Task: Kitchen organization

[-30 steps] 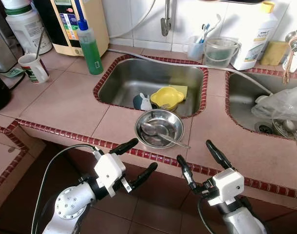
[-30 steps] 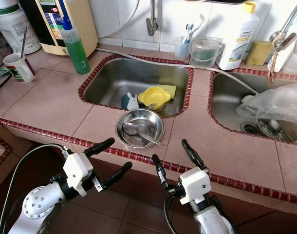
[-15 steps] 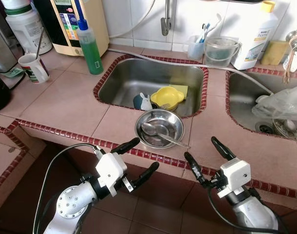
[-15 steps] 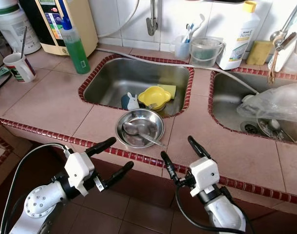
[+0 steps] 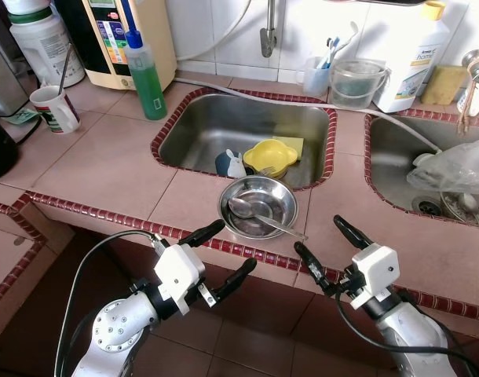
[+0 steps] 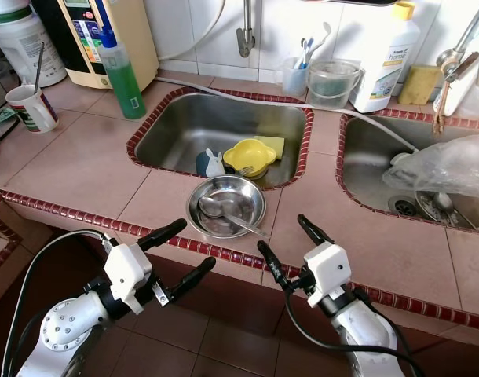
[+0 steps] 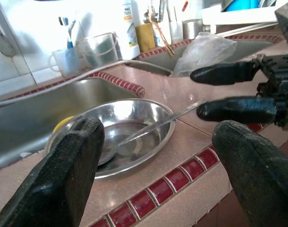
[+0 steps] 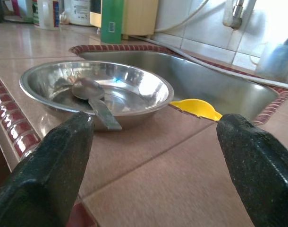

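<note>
**Both grippers spread, empty, at counter edge**

Steel bowl (image 5: pixel 257 206) with spoon (image 5: pixel 255 214) inside sits on tiled counter (image 5: pixel 106 165), just in front of the left sink (image 5: pixel 224 126). Left gripper (image 5: pixel 217 253) above the counter edge, fingers wide apart, holding nothing. Right gripper (image 5: pixel 331 250) just right of the bowl, fingers wide apart, empty. Yellow bowl (image 5: pixel 269 156) in sink.

The white detergent bottle (image 6: pixel 385 59) by the wall behind the sinks carries a label with the word "home". The labels on the green dish-soap bottle (image 6: pixel 122 77) and on the cream appliance (image 6: pixel 110 35) are too small to read.
</note>
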